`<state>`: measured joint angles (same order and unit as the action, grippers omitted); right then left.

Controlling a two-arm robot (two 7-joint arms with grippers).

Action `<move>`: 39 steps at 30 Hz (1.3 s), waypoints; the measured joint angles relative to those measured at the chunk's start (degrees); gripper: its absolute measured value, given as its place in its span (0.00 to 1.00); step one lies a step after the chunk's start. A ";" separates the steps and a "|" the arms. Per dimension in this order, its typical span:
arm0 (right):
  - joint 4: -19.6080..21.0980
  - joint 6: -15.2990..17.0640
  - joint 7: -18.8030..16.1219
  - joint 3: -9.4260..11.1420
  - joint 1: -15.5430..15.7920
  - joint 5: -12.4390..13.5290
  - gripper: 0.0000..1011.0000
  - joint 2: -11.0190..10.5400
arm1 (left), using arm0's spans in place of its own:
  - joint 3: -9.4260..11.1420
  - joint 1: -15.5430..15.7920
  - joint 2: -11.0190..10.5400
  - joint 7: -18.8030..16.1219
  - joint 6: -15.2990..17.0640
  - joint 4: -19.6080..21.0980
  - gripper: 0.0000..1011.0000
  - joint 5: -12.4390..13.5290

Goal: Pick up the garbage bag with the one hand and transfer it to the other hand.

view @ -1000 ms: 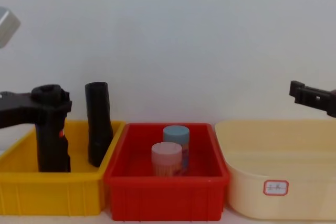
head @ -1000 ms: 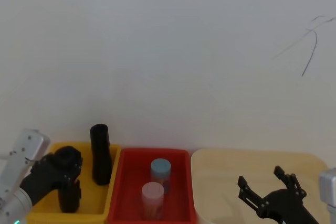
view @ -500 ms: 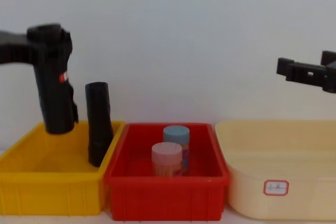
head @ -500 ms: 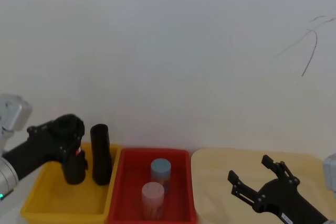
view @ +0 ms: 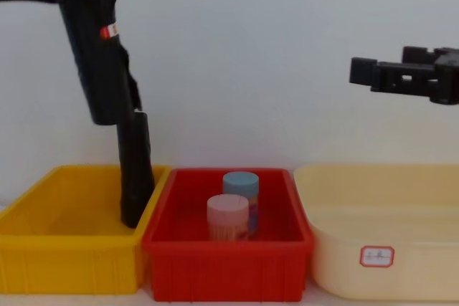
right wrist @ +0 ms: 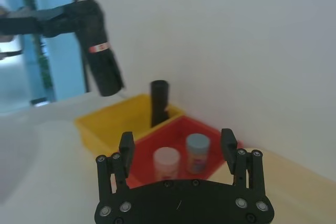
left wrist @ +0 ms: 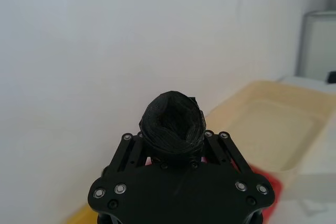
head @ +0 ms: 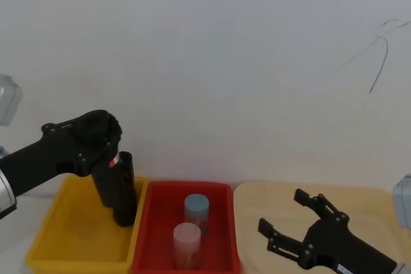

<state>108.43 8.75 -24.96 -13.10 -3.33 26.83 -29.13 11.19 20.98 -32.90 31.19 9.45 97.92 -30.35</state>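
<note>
Above the bin (view: 43, 177), our left gripper (head: 95, 140) pinches the bag (view: 97, 55) at top; seemingly light, slick; right gripper (head: 279, 209), spread, should take mid-roll.

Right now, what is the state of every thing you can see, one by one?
garbage bag: held in the air above the yellow bin, nearly upright.
left end effector: shut on the bag's top.
right end effector: open, holding nothing, above the beige tub.
plain black roll: standing in the yellow bin.
blue-capped jar and pink-capped jar: upright in the red bin, caps on.
</note>
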 joint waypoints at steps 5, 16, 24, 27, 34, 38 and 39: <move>0.92 0.95 -3.05 -0.72 -0.78 1.38 0.99 -1.55 | 0.09 0.61 -0.80 3.01 2.07 1.80 0.39 -3.17; 2.09 3.69 -10.36 -3.68 -3.62 4.24 0.99 -4.40 | 2.73 0.99 -1.24 8.05 6.70 4.69 0.39 -8.62; 1.23 5.95 -14.70 -6.68 -6.85 5.78 0.99 -4.78 | 5.47 1.15 -0.87 9.69 7.73 4.94 0.39 -9.41; 0.07 6.64 -15.70 -7.92 -8.49 6.07 0.99 -4.33 | 6.74 1.53 -0.55 10.05 7.84 4.43 0.39 -9.28; -3.30 7.89 -17.27 -10.63 -12.01 6.30 0.99 -2.83 | 9.28 2.63 0.31 11.01 7.96 3.34 0.39 -8.97; -5.14 8.15 -17.53 -11.70 -13.47 6.27 0.99 -2.11 | 10.30 3.21 0.67 11.52 8.09 2.96 0.39 -8.99; -5.57 8.17 -17.54 -11.93 -13.72 6.25 0.99 -1.93 | 10.45 3.31 0.72 11.64 8.12 2.90 0.39 -9.01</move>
<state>102.86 16.92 -42.50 -25.03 -17.05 33.08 -31.06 21.64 24.29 -32.18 42.83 17.57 100.82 -39.37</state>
